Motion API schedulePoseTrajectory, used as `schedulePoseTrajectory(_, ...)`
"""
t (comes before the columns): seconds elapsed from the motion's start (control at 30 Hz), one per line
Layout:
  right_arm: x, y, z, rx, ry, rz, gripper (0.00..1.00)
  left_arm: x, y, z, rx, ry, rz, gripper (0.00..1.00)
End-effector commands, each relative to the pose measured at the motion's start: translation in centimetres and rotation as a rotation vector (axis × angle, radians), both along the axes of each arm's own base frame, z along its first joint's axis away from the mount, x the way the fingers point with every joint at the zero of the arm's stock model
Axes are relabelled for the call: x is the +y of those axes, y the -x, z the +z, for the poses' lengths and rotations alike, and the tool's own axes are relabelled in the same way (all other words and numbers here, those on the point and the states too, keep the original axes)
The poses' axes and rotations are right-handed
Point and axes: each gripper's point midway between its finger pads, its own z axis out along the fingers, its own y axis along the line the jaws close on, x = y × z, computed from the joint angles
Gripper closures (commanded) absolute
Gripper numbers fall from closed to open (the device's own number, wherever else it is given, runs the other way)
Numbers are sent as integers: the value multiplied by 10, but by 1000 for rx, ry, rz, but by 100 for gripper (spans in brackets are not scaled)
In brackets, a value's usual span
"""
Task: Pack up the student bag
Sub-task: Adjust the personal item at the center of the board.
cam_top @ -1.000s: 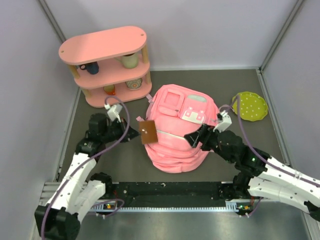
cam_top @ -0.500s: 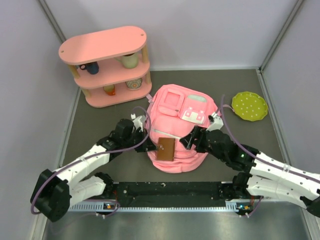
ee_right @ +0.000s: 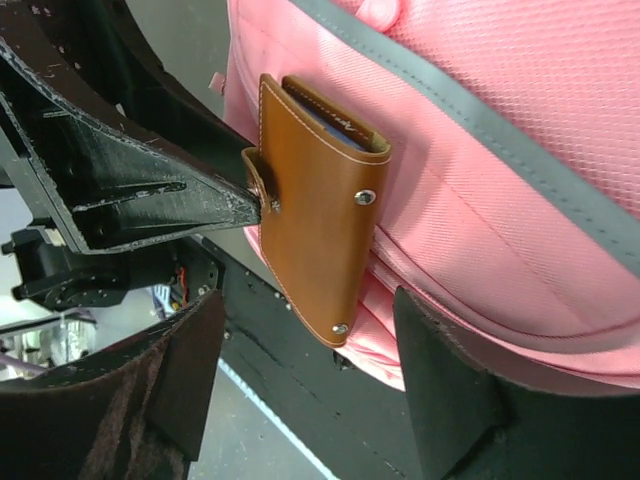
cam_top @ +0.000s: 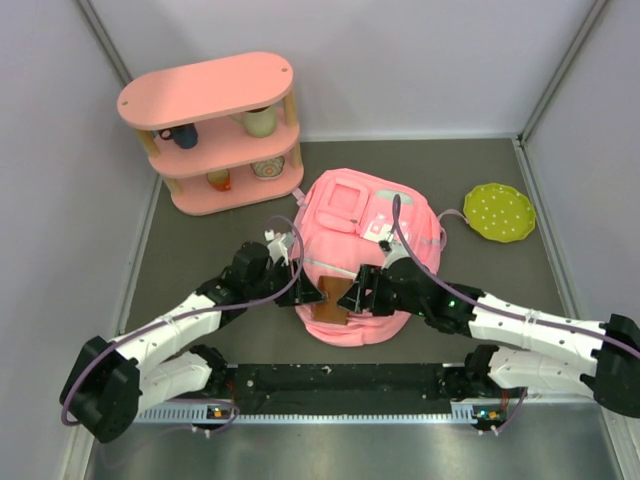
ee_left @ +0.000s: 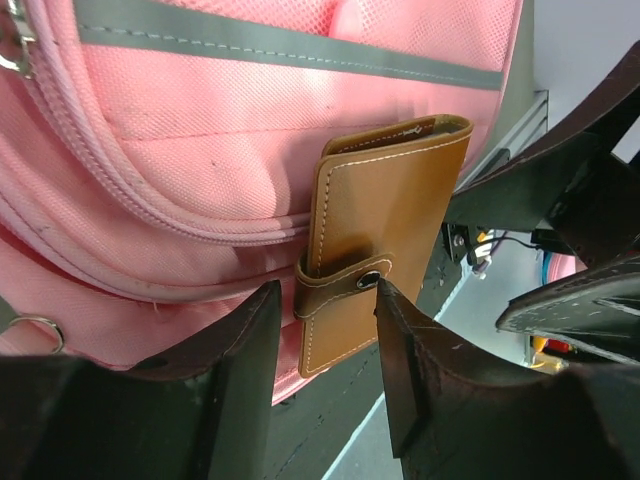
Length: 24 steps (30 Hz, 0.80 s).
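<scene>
Found the student bag (cam_top: pixel 345 205) slumped at the middle of the dark surface (cam_top: pixel 190 240), front pockets and white-and-pink patch facing up, between the two arms. Saw the left gripper (ee_left: pixel 327 290) opening at a brown leather wallet (ee_left: pixel 385 210), its jaws parted at the snap strap and the wallet flat against the bag's near side, just under a grey stripe. Caught the right gripper (ee_right: pixel 310 298) in its own wrist view with jaws spread wide apart and the wallet's lower end between its fingers (ee_right: pixel 180 380); could not tell whether either pad touched the leather. Saw from above both grippers meeting at the bag's near edge, with the wallet between them. Noted a pink three-tier shelf (cam_top: pixel 205 92) at the far left holding cups (cam_top: pixel 262 120), and a green dotted plate (cam_top: pixel 499 212) lying on the surface right of the bag, well apart from both grippers.
</scene>
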Motion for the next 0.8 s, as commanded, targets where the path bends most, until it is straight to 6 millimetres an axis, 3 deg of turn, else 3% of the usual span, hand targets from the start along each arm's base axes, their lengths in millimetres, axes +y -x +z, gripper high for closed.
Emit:
schedulePoseTrajectory(0.0, 23, 6, 19, -3, -123, 61, 36, -10, 1, 14, -49, 69, -35, 52)
schedulePoseTrajectory(0.07, 26, 6, 17, 1, -128, 72, 41, -11, 2, 14, -47, 76, -40, 52)
schedulePoseTrajectory(0.23, 27, 7, 4, 31, -97, 73, 43, -14, 3, 17, -49, 86, -47, 52)
schedulePoseTrajectory(0.77, 10, -12, -11, 54, -113, -103, 38, -8, 8, 8, -52, 72, -37, 55)
